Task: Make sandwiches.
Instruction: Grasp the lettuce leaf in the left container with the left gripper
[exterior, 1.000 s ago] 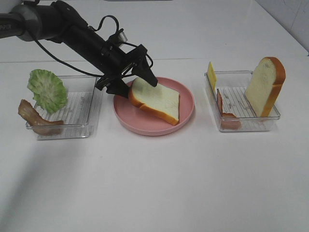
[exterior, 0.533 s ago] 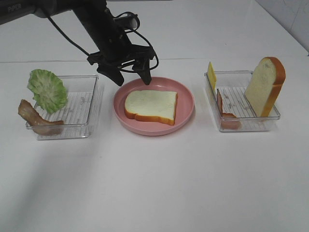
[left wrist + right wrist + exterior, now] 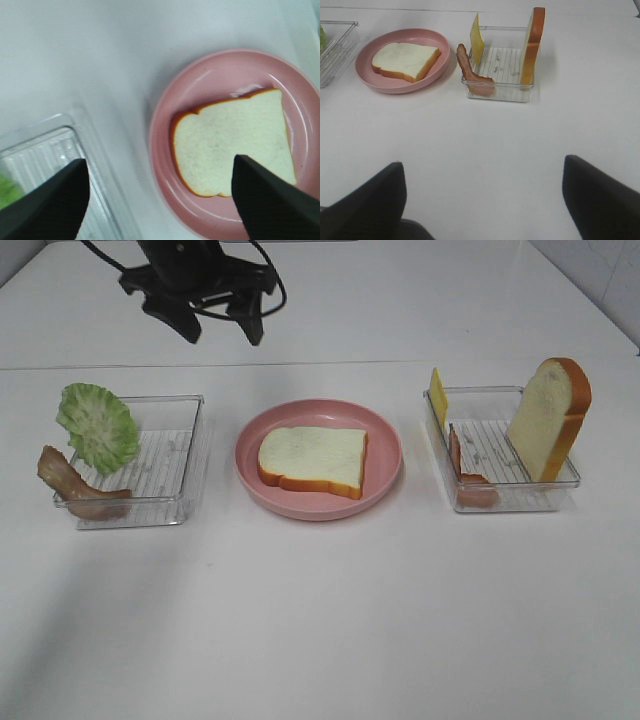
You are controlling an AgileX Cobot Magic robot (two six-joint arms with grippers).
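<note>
Shows left gripper (image 3: 223,336) spread apart, empty, over the far edge of table (image 3: 320,620); right gripper (image 3: 482,164) apart too. Shows bread slice (image 3: 312,460) flat on pink plate (image 3: 391,454).

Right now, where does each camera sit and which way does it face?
Exterior high: sits high before the table, looks down on it; the open left claw shows.
Left wrist: sits above the plate, looks down at its bread; two claw fingers show.
Right wrist: sits well above the table, looks across it at the right tray; open right claw shows.
Shared: all see plate and its bread.
</note>
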